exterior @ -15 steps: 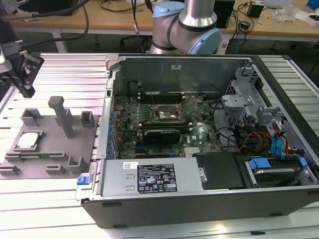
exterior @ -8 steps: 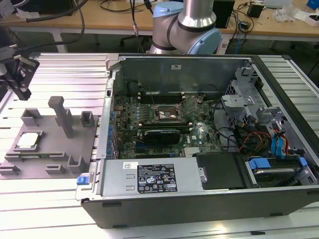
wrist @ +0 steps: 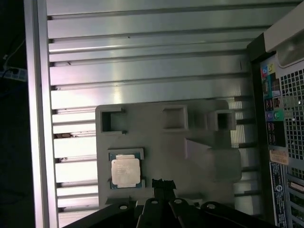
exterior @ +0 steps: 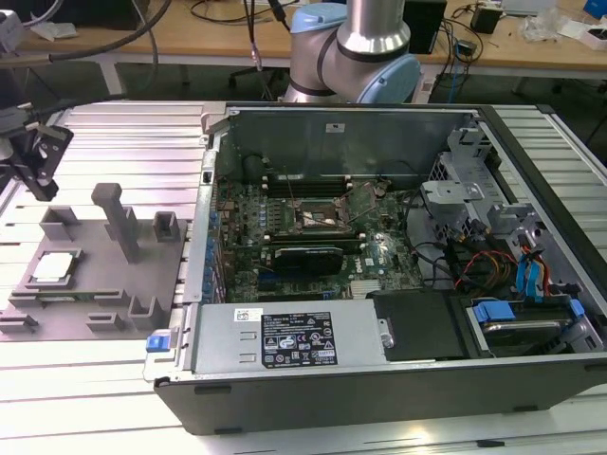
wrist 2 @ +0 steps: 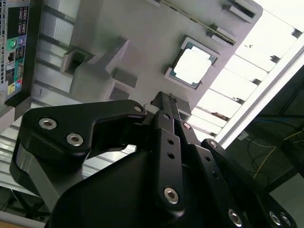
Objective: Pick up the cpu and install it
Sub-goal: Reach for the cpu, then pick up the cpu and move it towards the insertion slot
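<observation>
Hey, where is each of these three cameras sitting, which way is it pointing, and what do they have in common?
Exterior view: off the arm, raised, looking down over the open computer case and grey fixture; the arm and gripper show.
First wrist view: on the arm, looking straight down on the fixture, past the gripper.
Second wrist view: on the arm, looking obliquely along the gripper at the fixture.
Shared: all three show the gripper and the cpu lying on the fixture.

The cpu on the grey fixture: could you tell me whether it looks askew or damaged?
Nothing stands out. The cpu lies flat in its recess on the grey fixture, edges parallel to the recess walls, with no visible damage.
</observation>
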You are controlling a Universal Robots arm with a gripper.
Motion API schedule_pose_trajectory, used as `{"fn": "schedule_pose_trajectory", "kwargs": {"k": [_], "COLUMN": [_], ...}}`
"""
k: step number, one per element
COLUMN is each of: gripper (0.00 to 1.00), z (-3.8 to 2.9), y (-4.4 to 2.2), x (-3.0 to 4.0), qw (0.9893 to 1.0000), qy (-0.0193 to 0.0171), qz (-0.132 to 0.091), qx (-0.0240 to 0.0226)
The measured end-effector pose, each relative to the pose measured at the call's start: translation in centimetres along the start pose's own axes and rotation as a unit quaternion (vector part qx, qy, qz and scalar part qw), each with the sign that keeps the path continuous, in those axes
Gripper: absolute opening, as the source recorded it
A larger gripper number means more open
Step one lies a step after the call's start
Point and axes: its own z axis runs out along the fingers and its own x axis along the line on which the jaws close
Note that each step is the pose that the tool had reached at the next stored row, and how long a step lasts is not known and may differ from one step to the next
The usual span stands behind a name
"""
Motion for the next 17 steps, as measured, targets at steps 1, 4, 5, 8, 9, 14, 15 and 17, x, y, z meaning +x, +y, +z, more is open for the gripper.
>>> {"fn": "schedule_pose_trajectory", "kwargs": {"k": [1, 4, 5, 8, 9, 14, 15, 17], "gripper": [0.11, 0.11, 0.11, 0.11, 0.11, 0.11, 0.11, 0.11], "z": [0.20, 0.53, 0.62, 0.83, 0.84, 0.90, 0.90, 0.90], "y": [-0.07, -0.24, -0.29, -0.38, -0.38, -0.38, -0.38, -0.38], "x": [0.01, 0.01, 0.01, 0.07, 0.07, 0.10, 0.11, 0.11], "qw": [1.0000, 1.0000, 1.0000, 1.0000, 1.0000, 1.0000, 1.0000, 1.0000], "qy": [0.0000, 0.0000, 0.0001, 0.0000, 0.0000, 0.0000, 0.0000, 0.0000], "qz": [0.000, 0.000, 0.000, 0.000, 0.000, 0.000, 0.000, 0.000], "qx": [0.0000, 0.0000, 0.0000, 0.0000, 0.0000, 0.0000, 0.0000, 0.0000]}}
